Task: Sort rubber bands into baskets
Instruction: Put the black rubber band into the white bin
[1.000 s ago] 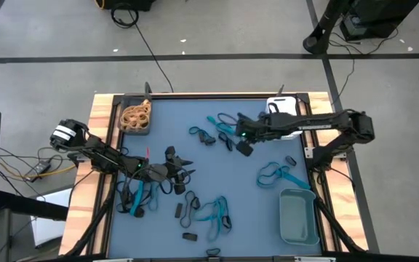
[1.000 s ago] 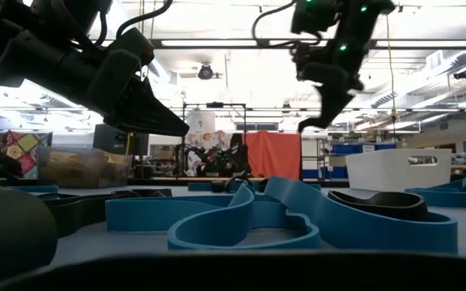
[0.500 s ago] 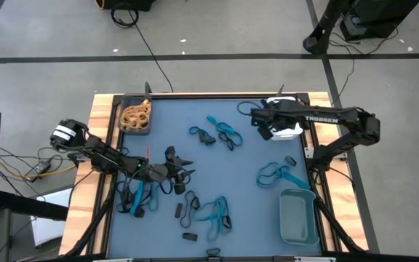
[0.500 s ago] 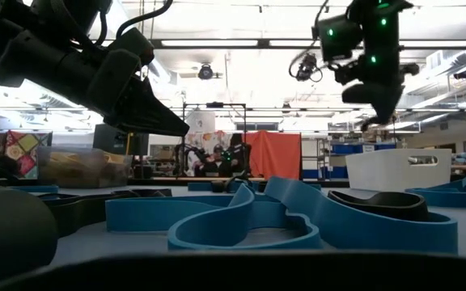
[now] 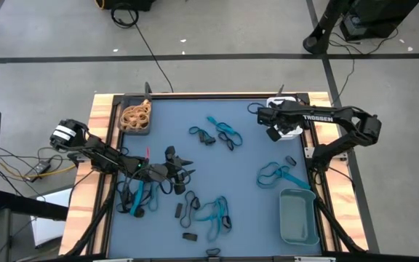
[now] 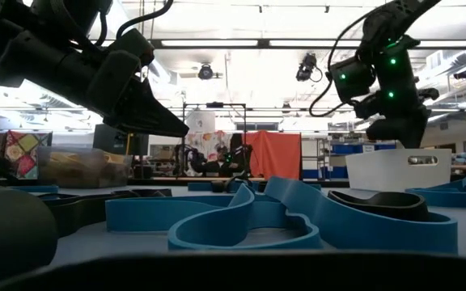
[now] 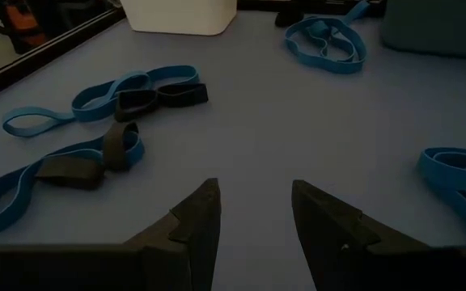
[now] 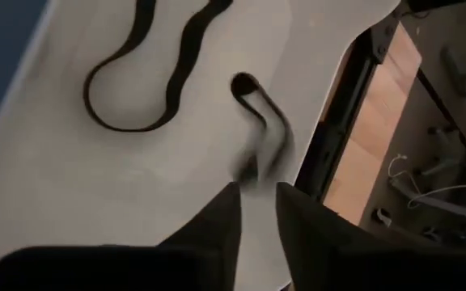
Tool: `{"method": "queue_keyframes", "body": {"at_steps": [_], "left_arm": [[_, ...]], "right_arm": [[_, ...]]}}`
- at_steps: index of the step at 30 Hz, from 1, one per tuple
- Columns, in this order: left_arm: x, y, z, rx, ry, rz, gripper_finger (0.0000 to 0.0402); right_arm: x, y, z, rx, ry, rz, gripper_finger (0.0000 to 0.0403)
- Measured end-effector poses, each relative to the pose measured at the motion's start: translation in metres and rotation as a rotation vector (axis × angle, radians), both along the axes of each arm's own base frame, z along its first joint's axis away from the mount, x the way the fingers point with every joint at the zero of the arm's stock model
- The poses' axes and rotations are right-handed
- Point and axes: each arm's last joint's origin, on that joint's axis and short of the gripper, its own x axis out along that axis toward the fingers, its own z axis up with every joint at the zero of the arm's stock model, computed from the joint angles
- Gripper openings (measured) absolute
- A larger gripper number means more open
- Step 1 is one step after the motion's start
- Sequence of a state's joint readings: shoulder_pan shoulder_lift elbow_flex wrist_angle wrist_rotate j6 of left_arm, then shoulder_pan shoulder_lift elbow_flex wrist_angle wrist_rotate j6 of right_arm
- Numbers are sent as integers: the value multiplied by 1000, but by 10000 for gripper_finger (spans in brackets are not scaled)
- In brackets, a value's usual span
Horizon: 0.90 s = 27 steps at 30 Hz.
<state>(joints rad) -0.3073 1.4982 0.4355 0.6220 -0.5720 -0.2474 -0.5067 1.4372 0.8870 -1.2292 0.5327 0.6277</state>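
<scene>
Fingers of the right gripper [image 8: 256, 212] stand slightly apart above the white rectangular basket [image 5: 282, 116] at the desk's far right corner; inside it lie a long black rubber band [image 8: 148, 73] and a blurred, smaller black band [image 8: 261, 133] just ahead of the fingertips. Left gripper [image 7: 253, 217] fingers are apart and empty, low over the blue desk [image 5: 246, 167] left of its middle. A dark basket [image 5: 135, 116] at the far left corner holds tan bands [image 5: 134, 113]. The grey-teal basket [image 5: 298, 216] sits at the near right corner. Blue and black bands [image 5: 209, 211] lie scattered mid-desk.
</scene>
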Motion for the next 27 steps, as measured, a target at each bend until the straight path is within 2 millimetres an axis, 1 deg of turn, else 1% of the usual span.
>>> {"method": "queue_keyframes", "body": {"at_steps": [9, 13, 19, 24, 27], "left_arm": [[0, 0, 0, 4, 3, -2, 158], [0, 0, -1, 8, 14, -2, 158], [-1, 0, -1, 9, 15, -2, 158], [-1, 0, -1, 11, 16, -3, 158], [-1, 0, -1, 11, 17, -3, 158]], "right_arm": [[3, 0, -1, 20, -22, 26, 177], [15, 6, 6, 60, -91, 83, 195], [46, 21, 25, 35, -268, 207, 195], [84, 44, 36, 63, -543, 442, 185], [98, 55, 40, 89, -676, 536, 183]]}}
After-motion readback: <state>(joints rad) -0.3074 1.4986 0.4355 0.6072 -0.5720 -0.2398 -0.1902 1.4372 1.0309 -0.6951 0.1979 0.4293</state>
